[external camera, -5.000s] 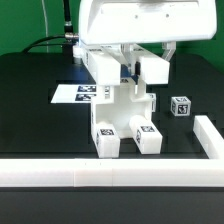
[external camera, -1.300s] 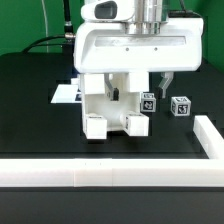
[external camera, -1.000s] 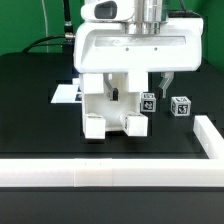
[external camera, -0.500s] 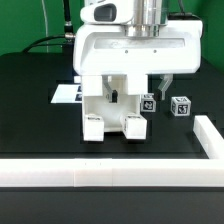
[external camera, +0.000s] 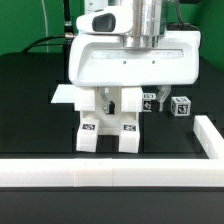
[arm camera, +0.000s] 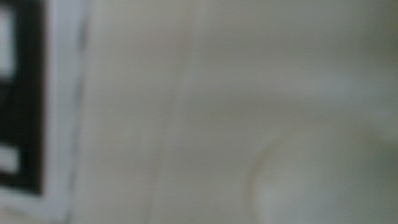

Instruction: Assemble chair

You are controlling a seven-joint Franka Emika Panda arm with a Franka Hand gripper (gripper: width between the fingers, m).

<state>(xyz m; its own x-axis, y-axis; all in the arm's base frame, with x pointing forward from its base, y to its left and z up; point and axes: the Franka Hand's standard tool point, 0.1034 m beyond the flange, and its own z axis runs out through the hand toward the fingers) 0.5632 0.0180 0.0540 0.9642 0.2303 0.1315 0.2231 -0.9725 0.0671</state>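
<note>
Black table (external camera: 30,120), white four-legged chair part (external camera: 127,135) lying down, tags on two legs

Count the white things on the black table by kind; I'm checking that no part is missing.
Large chair piece: 1
Small tagged blocks: 2
Marker board: 1
Border rail: 1
Total: 5

The chair piece (external camera: 127,133) lies between the marker board (external camera: 63,96) and a tagged cube (external camera: 181,107).
</note>
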